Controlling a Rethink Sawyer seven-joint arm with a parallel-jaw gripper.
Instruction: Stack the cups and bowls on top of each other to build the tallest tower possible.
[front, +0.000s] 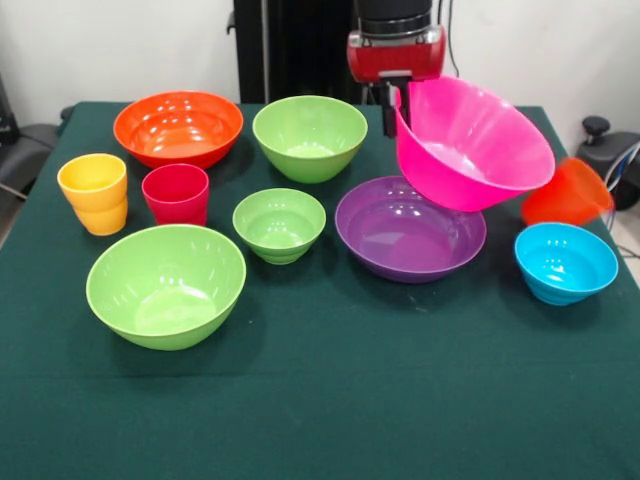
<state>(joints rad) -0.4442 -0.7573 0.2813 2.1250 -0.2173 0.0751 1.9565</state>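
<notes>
Pink bowl (475, 145) tilted, rim pinched by gripper (397, 105), hanging above purple bowl (410, 230); green tablecloth (320, 400), white wall (120, 40) behind.

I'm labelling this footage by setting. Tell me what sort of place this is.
Probably a robotics lab or test bench, not a kitchen: a red and black robot arm lifts a pink bowl over a table covered in green cloth, bare white walls stand behind, and an office chair sits at the left edge.
</notes>
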